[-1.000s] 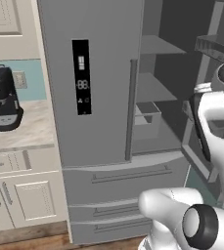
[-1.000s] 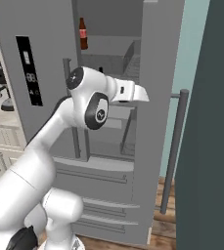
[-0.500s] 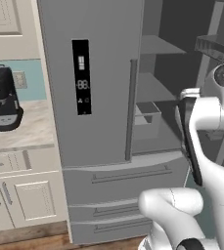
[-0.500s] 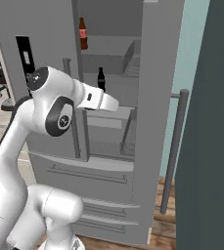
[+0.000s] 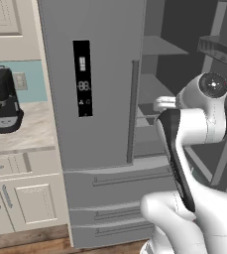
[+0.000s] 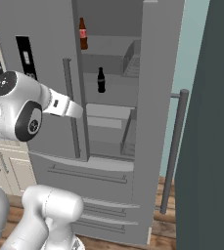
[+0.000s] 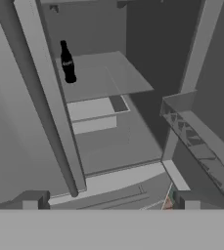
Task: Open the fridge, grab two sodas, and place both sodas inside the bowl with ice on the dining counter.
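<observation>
Sodas (image 6: 100,80) stand deep on fridge (image 6: 108,122) shelves; pincer (image 7: 108,202) wide open, empty. Risk: arm bumps closed left door, tips bottle.

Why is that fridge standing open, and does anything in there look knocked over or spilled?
Nothing stands out. The fridge has its right door swung wide, and both sodas stand upright: one on the top shelf, one on the shelf below. No spill shows. The gripper is open and empty.
</observation>
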